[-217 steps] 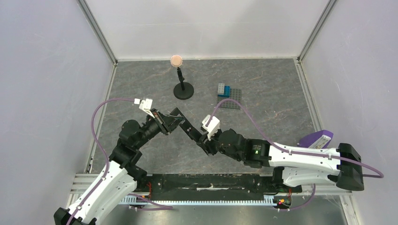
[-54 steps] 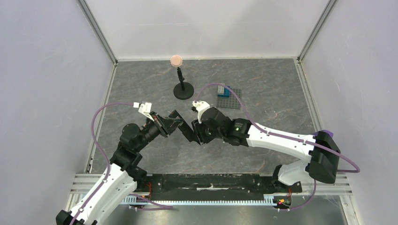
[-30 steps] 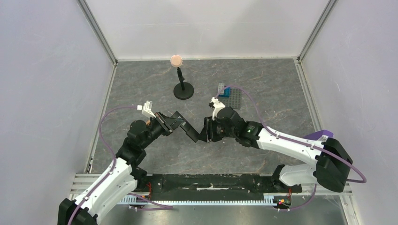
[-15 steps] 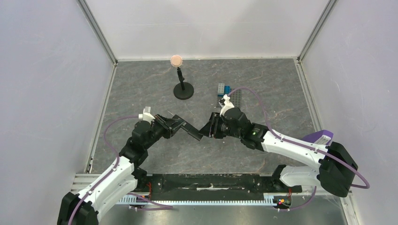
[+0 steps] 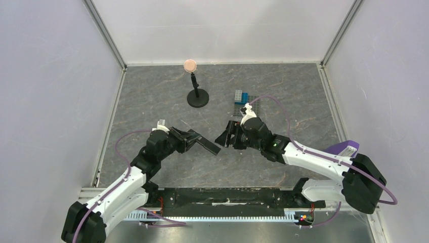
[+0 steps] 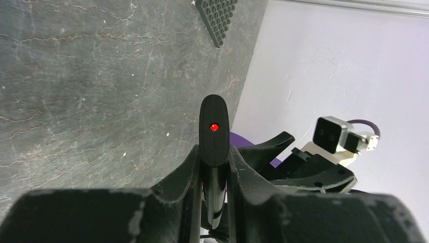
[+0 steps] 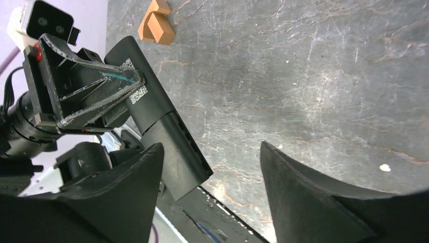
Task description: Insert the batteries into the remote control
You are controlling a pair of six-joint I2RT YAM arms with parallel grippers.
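The remote control point(image 5: 208, 146) is a long black bar held off the table. My left gripper point(image 5: 191, 139) is shut on its left end. In the left wrist view the remote point(image 6: 214, 129) shows end-on with a red dot, clamped between my fingers point(image 6: 188, 169). My right gripper point(image 5: 225, 137) is open and empty, just right of the remote's free end. In the right wrist view the remote point(image 7: 161, 129) reaches beside my left finger point(image 7: 144, 172), with the left gripper point(image 7: 86, 88) clamped on it. The batteries are not in view.
A black stand point(image 5: 197, 97) with a round peach top stands at the back. A grey studded baseplate point(image 5: 251, 107) with blue bricks lies behind my right arm and shows in the left wrist view point(image 6: 220, 15). An orange block point(image 7: 156, 23) lies on the table. A purple object point(image 5: 340, 149) sits far right.
My right gripper has let go of the remote's end, opened and drawn back to the right. My left arm has lowered and swung the remote to point right.
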